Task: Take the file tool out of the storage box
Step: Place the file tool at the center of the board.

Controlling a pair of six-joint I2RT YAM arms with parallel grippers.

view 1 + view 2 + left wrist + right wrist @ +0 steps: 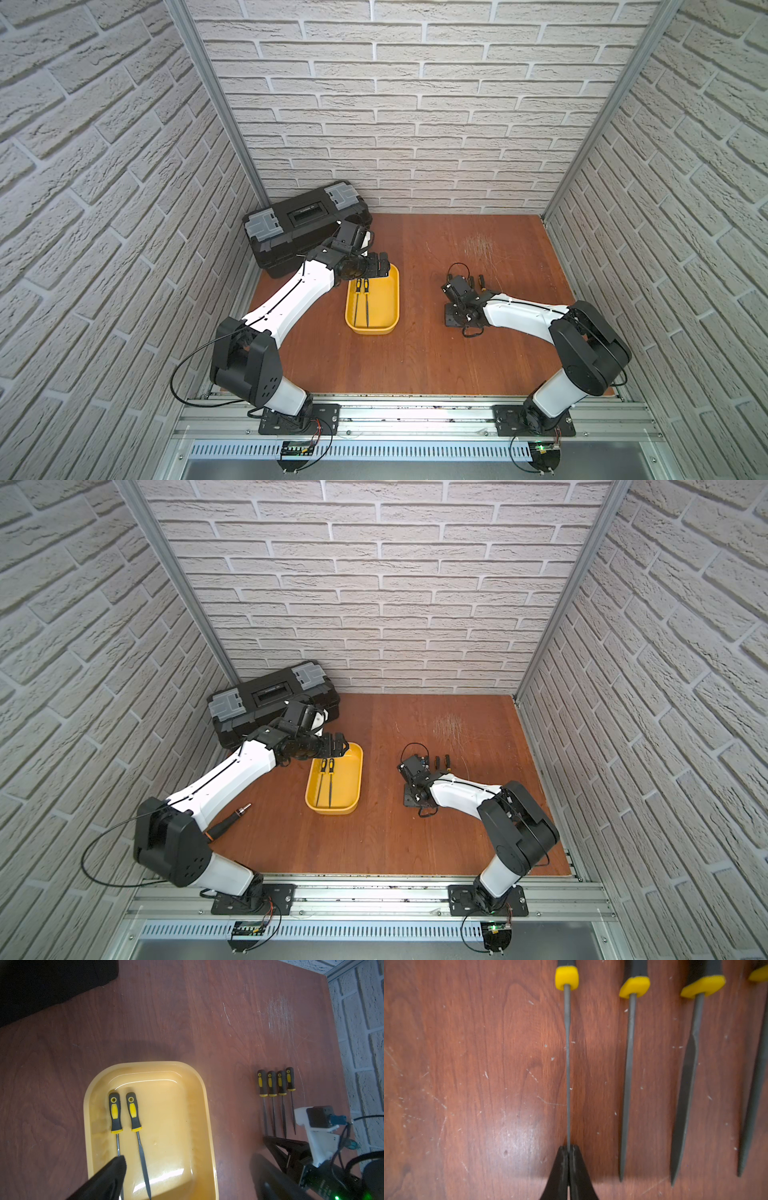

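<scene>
The yellow storage box [394, 305] sits mid-table in both top views, its rim also showing in the left wrist view [209, 1118]. Two file tools with black-and-yellow handles [133, 1113] lie side by side in it. My left gripper [380, 270] hangs open over the box's far end. One of its fingers [113, 1174] is above the blade of a file. My right gripper [568, 1148] is shut on the blade of a thin file [567, 1059] at the table, at one end of a row of several files [276, 1084] lying on the wood.
A black toolbox with grey latches [307, 226] stands at the back left, just behind my left wrist. A dark tool with an orange band [232, 818] lies beside the left arm. Brick walls close in three sides.
</scene>
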